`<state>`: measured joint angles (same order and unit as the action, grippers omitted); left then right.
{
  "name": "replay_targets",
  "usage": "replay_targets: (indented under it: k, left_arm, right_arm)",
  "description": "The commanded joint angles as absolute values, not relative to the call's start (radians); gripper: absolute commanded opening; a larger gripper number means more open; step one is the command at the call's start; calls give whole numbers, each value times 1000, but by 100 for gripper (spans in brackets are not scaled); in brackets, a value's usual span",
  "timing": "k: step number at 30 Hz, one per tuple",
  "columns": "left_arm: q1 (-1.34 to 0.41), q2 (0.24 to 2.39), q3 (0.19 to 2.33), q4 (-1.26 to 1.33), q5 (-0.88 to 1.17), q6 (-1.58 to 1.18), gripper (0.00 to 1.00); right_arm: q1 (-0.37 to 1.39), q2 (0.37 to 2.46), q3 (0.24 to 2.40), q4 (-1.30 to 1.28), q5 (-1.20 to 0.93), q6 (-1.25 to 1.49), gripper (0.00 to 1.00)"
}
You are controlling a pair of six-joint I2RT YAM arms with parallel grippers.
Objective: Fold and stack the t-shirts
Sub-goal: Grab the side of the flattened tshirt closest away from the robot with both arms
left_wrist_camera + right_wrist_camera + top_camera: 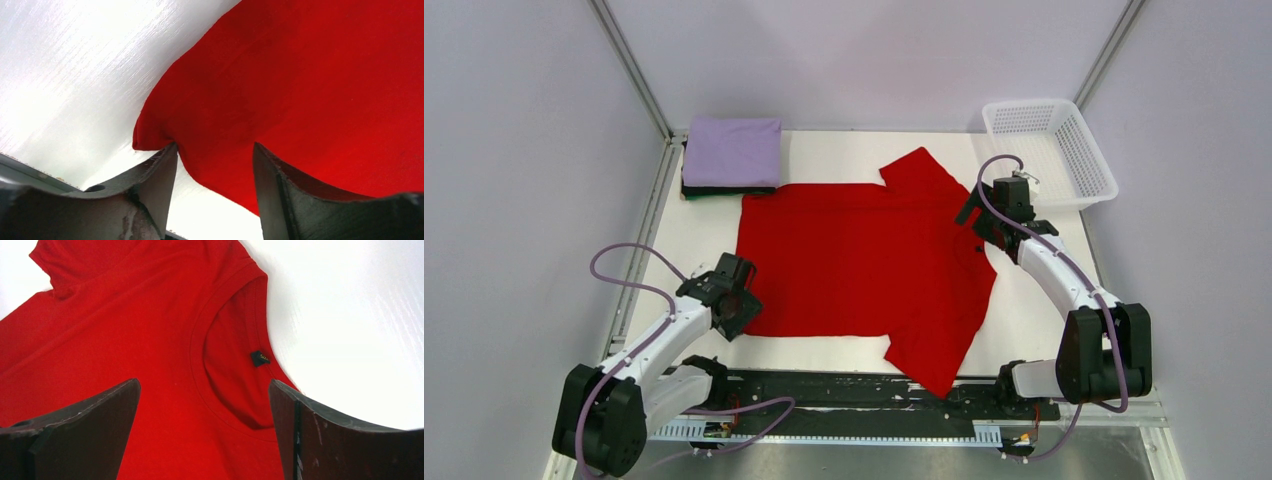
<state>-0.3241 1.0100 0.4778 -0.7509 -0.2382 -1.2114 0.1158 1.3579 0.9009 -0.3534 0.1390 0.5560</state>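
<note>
A plain red t-shirt (864, 260) lies spread flat on the white table, its collar (225, 405) toward the right. My left gripper (742, 312) is down at the shirt's near left hem corner (150, 135). Its jaws stand apart with the hem edge between them (215, 145), and the cloth bunches against the left fingertip (167, 155). My right gripper (976, 222) hovers open over the collar (204, 381), beside the small black tag (259, 358). At the back left a folded lavender t-shirt (732, 150) rests on a folded dark one (724, 190).
A white mesh basket (1049, 150) stands at the back right corner. Metal frame posts (634, 70) rise at both back corners. A black rail (844, 395) runs along the near edge between the arm bases, and one red sleeve (934, 355) reaches down to it.
</note>
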Motion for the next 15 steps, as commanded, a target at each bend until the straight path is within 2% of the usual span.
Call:
replay_targets:
  k: [1, 15]
  left_arm:
    - [-328, 1053, 458, -655, -290, -1263, 57]
    - [-328, 1063, 472, -679, -317, -1273, 23]
  right_arm:
    - [107, 1331, 913, -316, 147, 548, 100]
    - [99, 1358, 916, -316, 139, 549, 100]
